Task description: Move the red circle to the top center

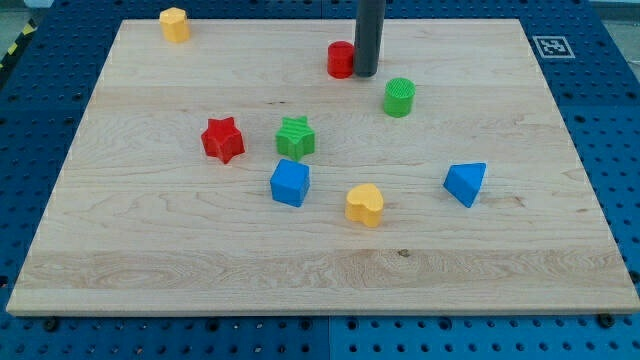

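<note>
Where red circle [341, 60] sits — top centre | my tip [366, 75] touching its right

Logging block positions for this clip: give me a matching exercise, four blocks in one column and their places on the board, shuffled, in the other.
Blocks:
1. red circle
2. yellow heart
3. blue triangle
4. red star

Places:
A. farthest toward the view's right
B. touching my tip, near the view's top
C. left of the green star
D. right of the blue cube

Pairs: 1-B, 2-D, 3-A, 4-C
</note>
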